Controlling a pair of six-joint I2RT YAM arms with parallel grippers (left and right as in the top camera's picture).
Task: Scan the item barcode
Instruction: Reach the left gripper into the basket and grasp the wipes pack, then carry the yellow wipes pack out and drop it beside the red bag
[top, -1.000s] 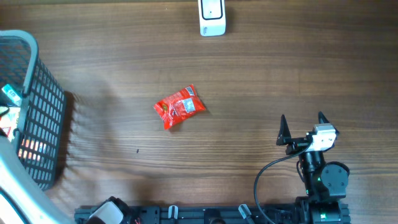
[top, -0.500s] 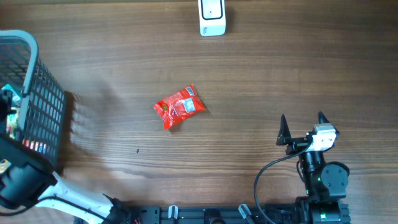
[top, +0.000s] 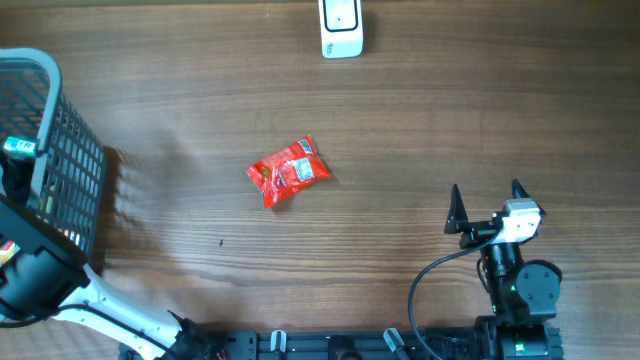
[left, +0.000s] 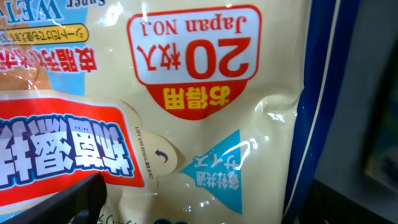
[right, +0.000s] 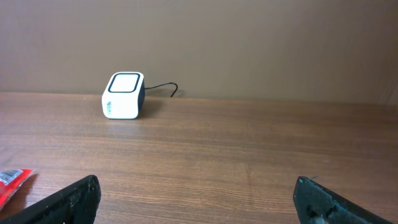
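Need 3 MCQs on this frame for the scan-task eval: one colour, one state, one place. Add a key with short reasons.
1. The snack packet lying on the table is mainly:
A blue; B red; C green.

2. The right gripper is:
A shut on the packet; B shut, empty; C open, holding nothing.

3. The barcode scanner sits:
A at the table's far edge; B touching the packet; C between the right gripper's fingers.

Key:
1 B, the wrapper is red with a small pale label.
2 C, its fingers stand wide apart with only bare wood between them.
3 A, the overhead view shows it at the top edge, apart from everything else.
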